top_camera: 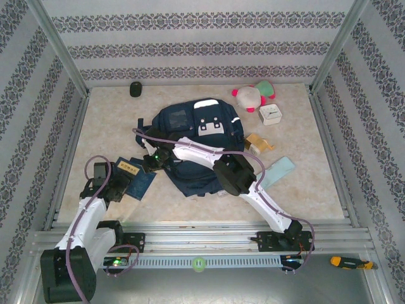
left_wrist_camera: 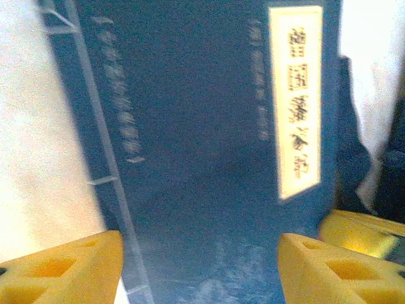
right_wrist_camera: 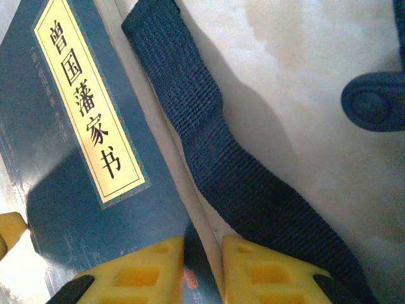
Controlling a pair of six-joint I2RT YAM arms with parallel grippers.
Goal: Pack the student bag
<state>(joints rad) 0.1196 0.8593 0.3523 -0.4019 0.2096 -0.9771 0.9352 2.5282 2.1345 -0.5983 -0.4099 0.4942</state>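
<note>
The student bag (top_camera: 196, 136) lies flat mid-desk (top_camera: 316, 190), its long axis running near-to-far and its white-patched pocket end toward the back wall. What is inside is hidden. A dark blue book (top_camera: 136, 180) lies at the bag's near-left corner. The left tool (left_wrist_camera: 199, 259) stands apart, astride the book. The right tool (right_wrist_camera: 202, 263), beside the bag's strap (right_wrist_camera: 215, 158), is nearly together over the book's edge; whether it grips anything cannot be told.

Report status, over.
Left gripper open over the book. Right gripper nearly shut at book's edge, beside a strap; grip unclear. Bag lies on table, book outside it. Right arm lies across the bag.
</note>
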